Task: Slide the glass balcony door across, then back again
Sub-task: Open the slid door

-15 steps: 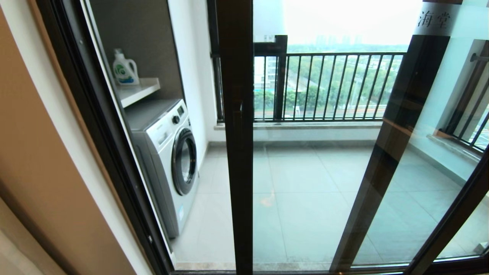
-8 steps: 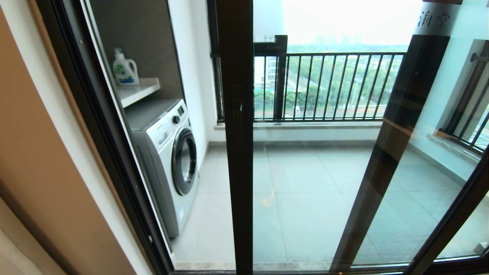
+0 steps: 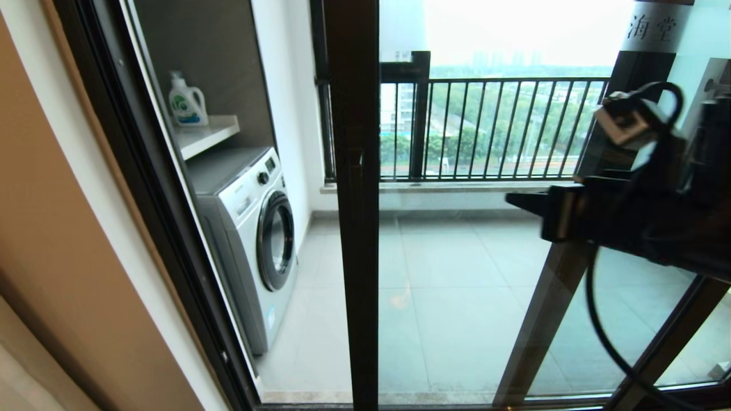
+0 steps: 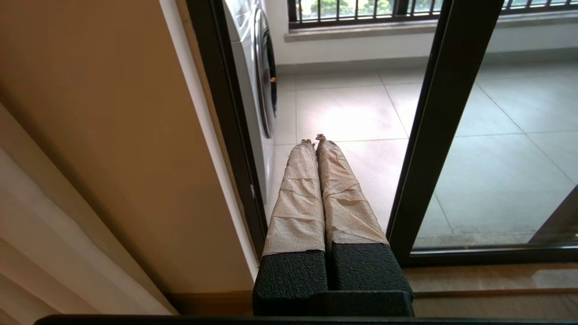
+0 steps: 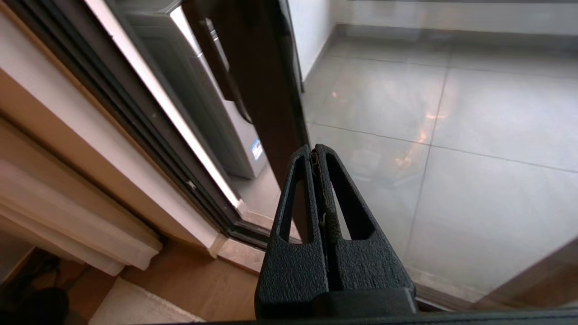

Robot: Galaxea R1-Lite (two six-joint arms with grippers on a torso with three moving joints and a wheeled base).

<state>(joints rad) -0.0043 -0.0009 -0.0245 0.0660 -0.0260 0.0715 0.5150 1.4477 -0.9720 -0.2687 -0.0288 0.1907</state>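
The right arm has come up into the head view: a moment ago that side showed only glass and frame, and now the right end effector [image 3: 517, 201] hangs at the right, its dark tip pointing left toward the middle, with a looping black cable under it. Its fingers are pressed together with nothing between them, as the right wrist view shows plainly [image 5: 316, 155].

The glass balcony door [image 3: 357, 228] has not shifted from where it stood before. Its dark brown upright runs through the centre of the head view, with the bar handle [image 3: 355, 182] on it at about mid height. To the left of that upright lies the gap, with the washing machine [image 3: 251, 228] and a detergent bottle [image 3: 185, 103] on the shelf above it. The frosted strip with characters [image 3: 651, 25] sits at top right, above the raised arm. The right end effector is well apart from the handle and touches neither the frame nor the glass, as far as I can see.

The left end effector [image 4: 314, 141] is held well above the floor in front of the gap, out of the head view, its tape-wrapped fingers [image 4: 298, 198] closed flat against each other and holding nothing. It points at the balcony floor through the gap, between the wall-side frame and the door's upright [image 4: 440, 117].
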